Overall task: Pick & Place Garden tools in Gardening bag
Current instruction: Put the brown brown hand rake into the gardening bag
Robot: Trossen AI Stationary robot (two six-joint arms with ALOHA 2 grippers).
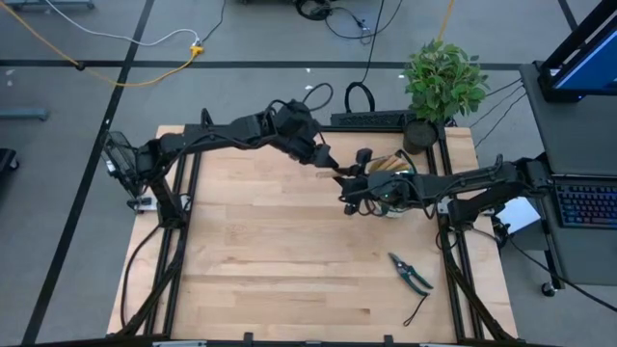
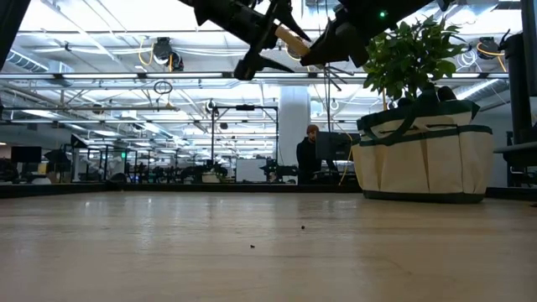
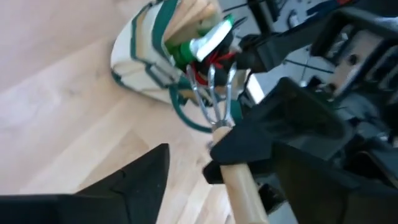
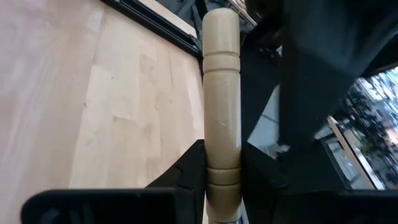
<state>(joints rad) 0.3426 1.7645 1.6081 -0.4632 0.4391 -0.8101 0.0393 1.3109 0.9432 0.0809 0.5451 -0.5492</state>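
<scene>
Right wrist view shows the wooden-handled rake (image 4: 222,106) clamped between the right tool's (image 4: 222,180) fingers, held in the air just beside the gardening bag (image 1: 393,183) at the tabletop's (image 1: 280,260) far right. Reaching across, the left tool (image 1: 339,170) stands parted around the handle. Pruning shears (image 1: 410,273) lie nearer.

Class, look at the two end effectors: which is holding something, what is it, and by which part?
The right end effector grips the wooden-handled rake by its wooden handle. The left end effector, beside the handle, stands open.
</scene>
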